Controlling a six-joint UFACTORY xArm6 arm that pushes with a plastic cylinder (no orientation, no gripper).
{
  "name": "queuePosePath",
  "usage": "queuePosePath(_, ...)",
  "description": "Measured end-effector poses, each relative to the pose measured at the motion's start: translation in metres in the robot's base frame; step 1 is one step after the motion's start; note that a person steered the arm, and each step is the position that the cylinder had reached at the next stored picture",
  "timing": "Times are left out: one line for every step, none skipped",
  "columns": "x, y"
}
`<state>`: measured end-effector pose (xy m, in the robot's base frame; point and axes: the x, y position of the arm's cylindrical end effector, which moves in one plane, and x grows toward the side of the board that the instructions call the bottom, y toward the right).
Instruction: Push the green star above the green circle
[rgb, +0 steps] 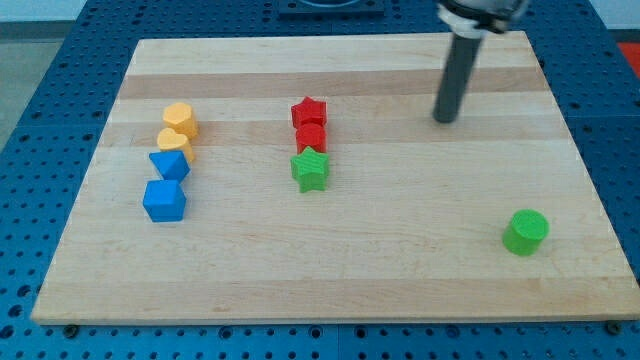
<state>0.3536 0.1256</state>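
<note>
The green star (310, 170) lies near the board's middle, at the bottom of a short column under a red block (311, 138) and a red star (309, 112). The green circle (525, 232) stands alone at the view's lower right. My tip (444, 119) rests on the board at the upper right, well to the right of and above the green star, and well above and left of the green circle. It touches no block.
At the view's left stand two yellow blocks (180, 120) (174, 144) and two blue blocks (169, 165) (164, 201) in a close column. The wooden board (330, 280) lies on a blue perforated table.
</note>
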Motion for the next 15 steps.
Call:
queuePosePath(-0.007,-0.042)
queuePosePath(0.04,-0.043)
queuePosePath(0.085,-0.05)
queuePosePath(0.128,-0.077)
queuePosePath(0.15,-0.14)
queuePosePath(0.155,-0.19)
queuePosePath(0.146,-0.226)
queuePosePath(0.11,-0.234)
queuePosePath(0.111,-0.233)
queuePosePath(0.106,-0.194)
queuePosePath(0.105,-0.172)
queuePosePath(0.095,-0.131)
queuePosePath(0.082,-0.097)
queuePosePath(0.07,-0.079)
queuePosePath(0.07,-0.079)
